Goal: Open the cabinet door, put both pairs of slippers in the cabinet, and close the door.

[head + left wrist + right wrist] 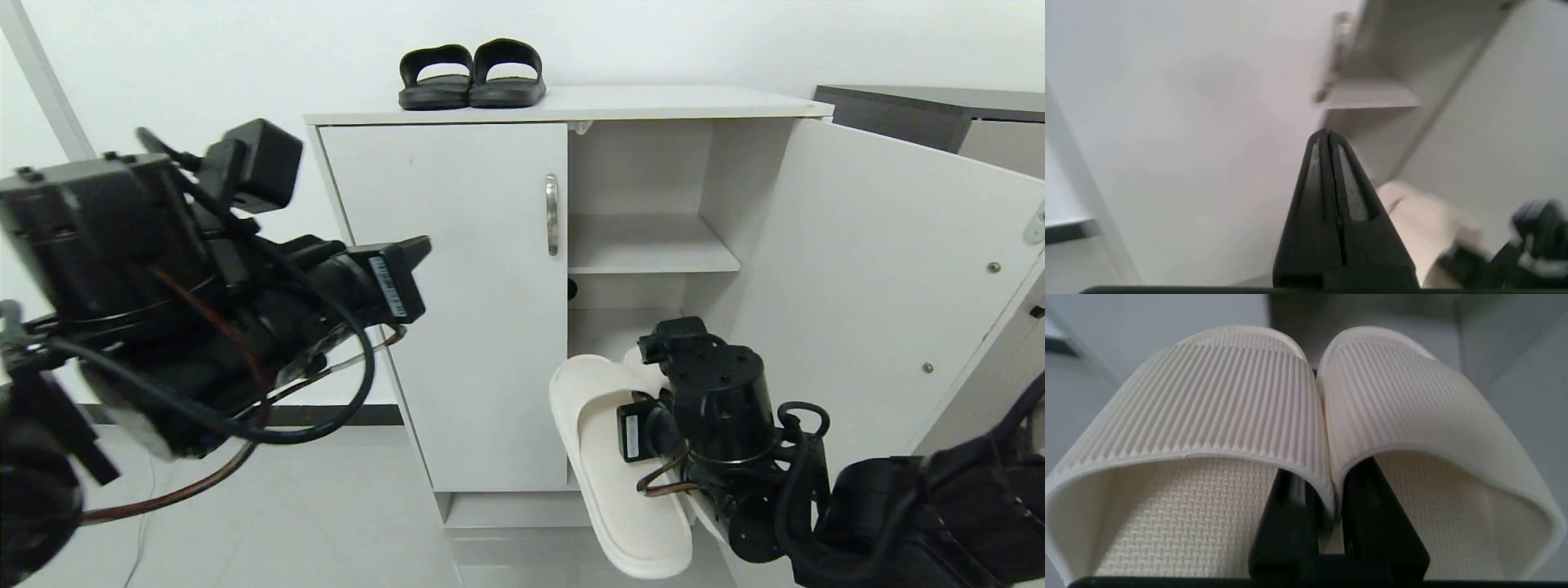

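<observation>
A white cabinet [482, 343] has its left door shut and its right door [865, 286] swung open. A black pair of slippers [472, 75] rests on the cabinet top. My right gripper [1327, 531] is shut on the inner edges of a white pair of slippers [1315, 416], held side by side. In the head view this white pair [608, 457] hangs tilted just outside the open compartment, low down. My left gripper [404, 273] is shut on nothing, raised in front of the shut left door; its closed fingers [1328, 180] point toward the door handle [1339, 37].
Inside the open half a shelf [649, 245] divides an upper space from a lower one. A metal handle [552, 214] runs down the shut door's edge. A grey cabinet [939, 114] stands behind on the right. Bare floor [326, 506] lies to the left.
</observation>
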